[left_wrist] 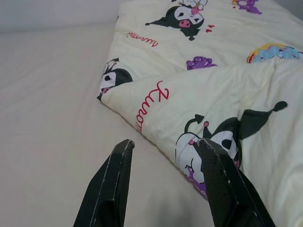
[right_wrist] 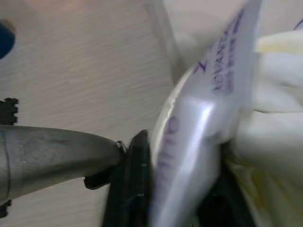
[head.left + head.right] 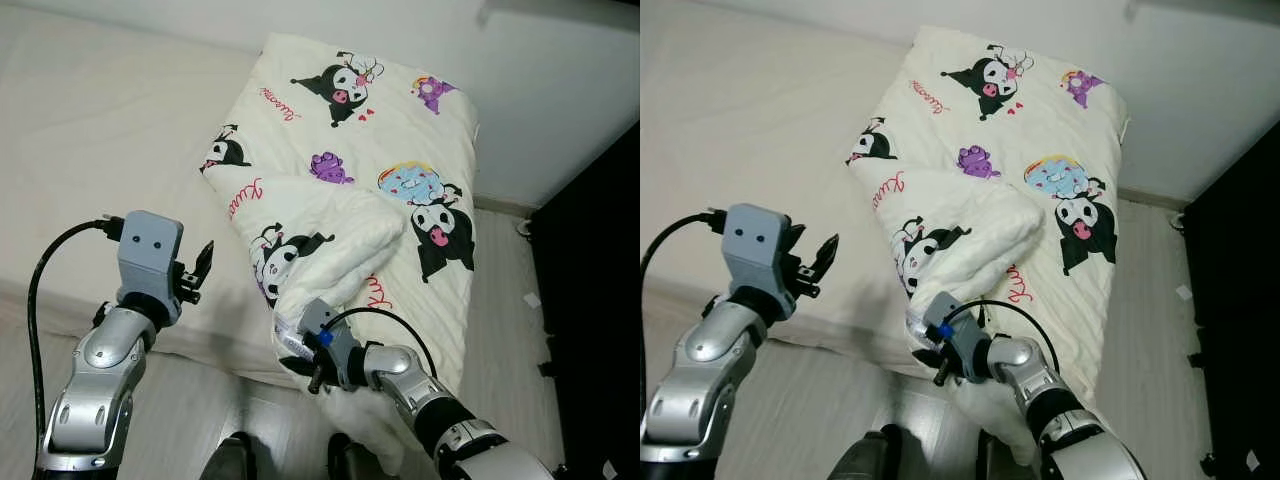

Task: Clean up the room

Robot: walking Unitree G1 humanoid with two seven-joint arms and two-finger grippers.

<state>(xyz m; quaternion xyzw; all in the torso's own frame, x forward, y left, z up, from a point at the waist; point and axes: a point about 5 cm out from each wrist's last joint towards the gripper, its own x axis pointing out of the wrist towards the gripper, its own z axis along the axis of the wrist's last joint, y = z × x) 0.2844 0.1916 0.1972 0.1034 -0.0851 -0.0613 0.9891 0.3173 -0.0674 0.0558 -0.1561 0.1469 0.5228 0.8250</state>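
Bed point(image 3: 90, 130) is lying in front of me, its pale sheet bare on my left half. White wall point(image 3: 560, 90) is running behind it; a dark cabinet point(image 3: 600, 300) is standing at far right, with pale floor point(image 3: 500, 300) between it and the bed. Small white scraps point(image 3: 531, 299) are lying on the floor near the cabinet. Grey floor is showing below the bed edge by my feet point(image 3: 232, 458).

My left arm is reaching forward, bent at the elbow, a black cable point(image 3: 40, 280) looping off the wrist block. My left gripper point(image 1: 165, 184) is hovering over the bare sheet, fingers point(image 1: 113, 182) spread wide, gripping nothing, just beside the quilt's folded edge. My right arm is crossing low toward the middle, forearm angled inward, cable arcing over it. My right gripper point(image 3: 300, 350) is clamping the quilt's lower corner at the bed edge; the wrist view is showing a white sewn-in label point(image 2: 199, 118) with purple print pinched against a finger point(image 2: 130, 184), along with cream fabric.

Quilt point(image 3: 400, 150) is lying on the right half of the bed, cream-coloured, printed with black-and-white cartoon characters, purple and blue figures, and red script. Its near corner is folded back over itself, making a thick rolled flap. The lower end is hanging over the bed edge toward the floor.
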